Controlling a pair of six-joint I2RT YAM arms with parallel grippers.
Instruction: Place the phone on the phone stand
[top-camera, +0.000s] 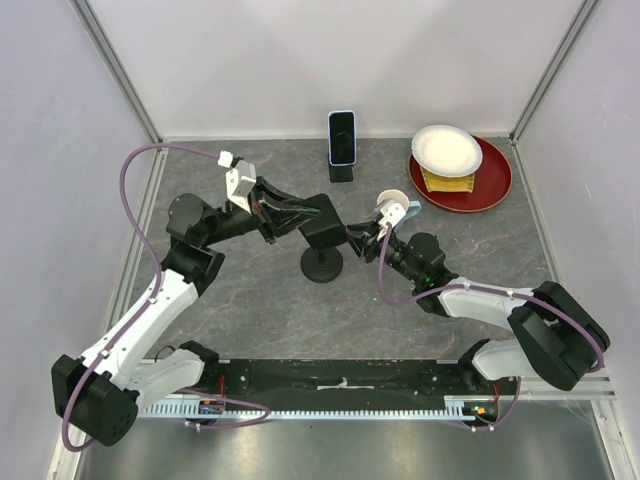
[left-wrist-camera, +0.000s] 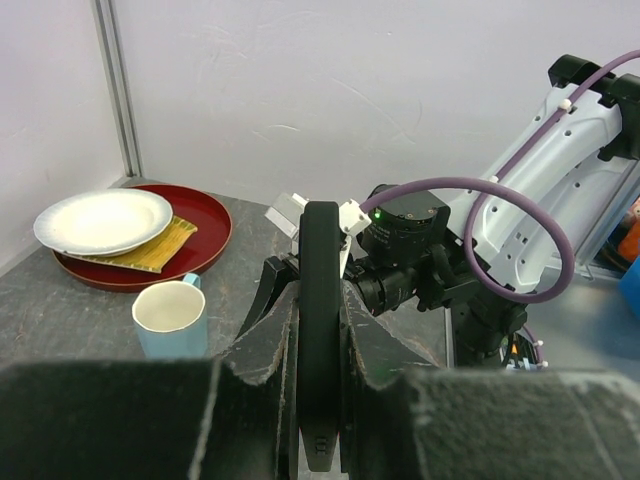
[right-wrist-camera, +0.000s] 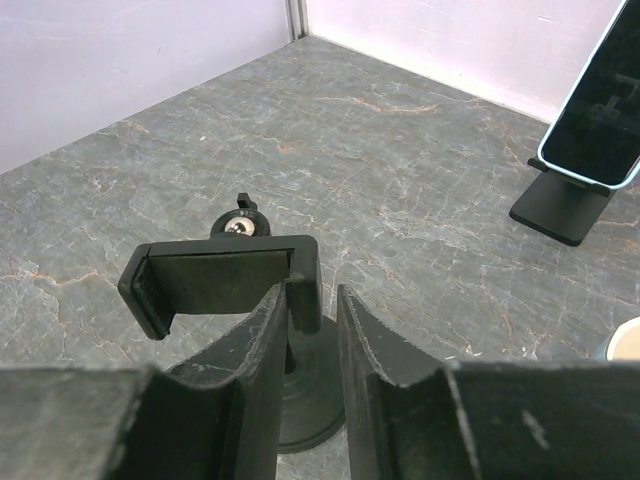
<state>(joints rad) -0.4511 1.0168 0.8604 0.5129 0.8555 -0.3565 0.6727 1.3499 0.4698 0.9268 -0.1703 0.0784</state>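
Note:
The phone (top-camera: 341, 136), black screen in a light-blue case, leans upright on a small black wedge at the back; it also shows in the right wrist view (right-wrist-camera: 598, 110). The phone stand has a round black base (top-camera: 322, 265) and a black clamp holder (top-camera: 324, 222) on top. My left gripper (top-camera: 303, 215) is shut on the holder, seen edge-on between the fingers in the left wrist view (left-wrist-camera: 320, 330). My right gripper (top-camera: 362, 238) is narrowly open around the holder's end arm (right-wrist-camera: 305, 275), with a gap on the right side.
A light-blue cup (top-camera: 395, 207) stands just behind my right gripper. A red plate (top-camera: 492, 185) at the back right holds a white paper plate (top-camera: 446, 150) and a yellow piece (top-camera: 448, 182). White walls enclose the grey table.

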